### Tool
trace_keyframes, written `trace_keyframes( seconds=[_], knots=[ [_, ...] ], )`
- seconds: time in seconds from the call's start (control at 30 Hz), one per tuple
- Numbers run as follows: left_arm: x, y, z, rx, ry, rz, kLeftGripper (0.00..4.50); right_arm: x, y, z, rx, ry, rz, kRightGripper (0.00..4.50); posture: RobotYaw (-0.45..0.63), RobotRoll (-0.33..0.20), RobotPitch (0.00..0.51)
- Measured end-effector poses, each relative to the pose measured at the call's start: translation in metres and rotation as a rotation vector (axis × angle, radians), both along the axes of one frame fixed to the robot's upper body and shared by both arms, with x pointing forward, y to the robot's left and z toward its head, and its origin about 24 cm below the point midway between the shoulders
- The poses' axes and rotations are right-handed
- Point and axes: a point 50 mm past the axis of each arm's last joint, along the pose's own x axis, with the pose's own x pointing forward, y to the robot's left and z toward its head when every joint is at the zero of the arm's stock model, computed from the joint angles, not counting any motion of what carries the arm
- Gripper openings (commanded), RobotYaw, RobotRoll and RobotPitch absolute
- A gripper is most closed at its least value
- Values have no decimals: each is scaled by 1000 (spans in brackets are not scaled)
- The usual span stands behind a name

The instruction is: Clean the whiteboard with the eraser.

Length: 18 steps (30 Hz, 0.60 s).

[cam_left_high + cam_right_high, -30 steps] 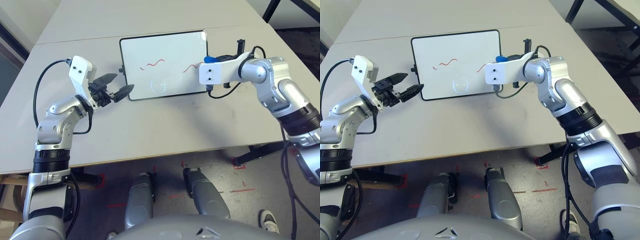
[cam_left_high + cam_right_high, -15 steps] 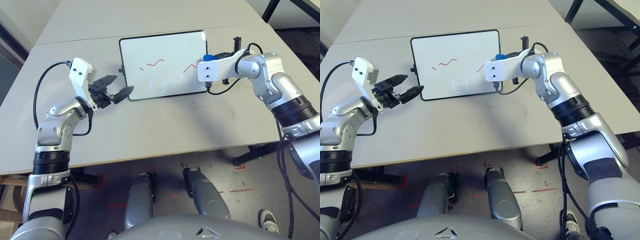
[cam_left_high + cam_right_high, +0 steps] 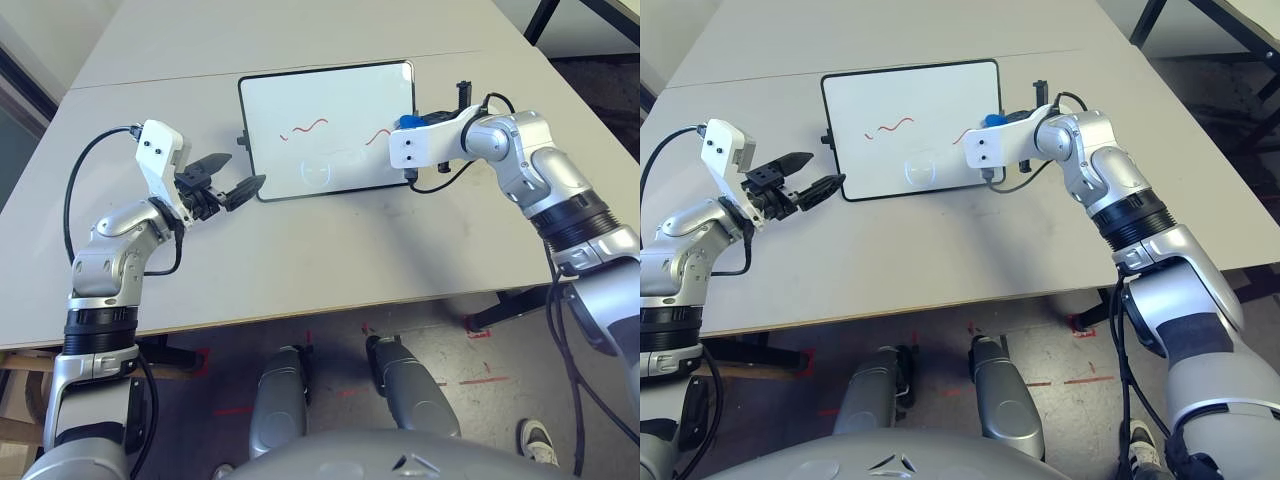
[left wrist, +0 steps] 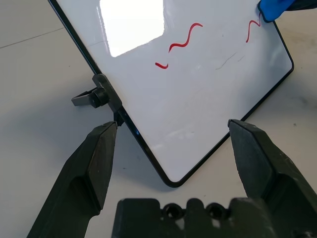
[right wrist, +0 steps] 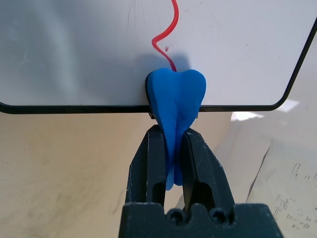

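Board: whiteboard [image 3: 328, 130] lies flat on the bench [image 3: 300, 260], near its far edge and about midway along it; two red squiggles, one mid-board [image 3: 305, 128], one [image 3: 378, 135] near the right edge.
Eraser: blue eraser [image 5: 176, 99] is clamped between the right fingers [image 5: 148, 166]; its tip sits at the board's right edge, at the end of the right squiggle. Whether it presses on the surface or rides just above, I cannot tell.
Right arm: right gripper [image 3: 405, 125] reaches in from the bench's right side, elbow out, wrist angled slightly down toward the board.
Left arm: left gripper [image 4: 173, 144] hangs level just off the board's near left corner, fingers [image 4: 91, 163] wide apart with the corner between them, not touching the frame; the side knob [image 4: 94, 96] is just beyond.
Stage: the mid-board mark is broken by a gap and the right one stops at the eraser, so some ink seems already wiped.
Risk, board slip: nothing pins the board; a sideways stroke could push it along the bench toward the left gripper instead of rubbing the ink.
Risk, eraser: the grip is on the narrow end, so hard pressure could twist it loose.
Risk, frame: starting on the raised frame could catch the tip.
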Motion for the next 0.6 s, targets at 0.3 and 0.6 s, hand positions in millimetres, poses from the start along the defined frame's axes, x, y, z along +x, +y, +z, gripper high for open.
trace_keyframes(
  seconds=[0.3,0.6],
  knots=[
    [0,0,0,0,3,2,4500,0,13,-4,13,7,29,249,-106,0,172],
    [-1,0,0,0,5,9,4500,-1,24,-7,23,15,58,239,-103,0,171]
  ],
)
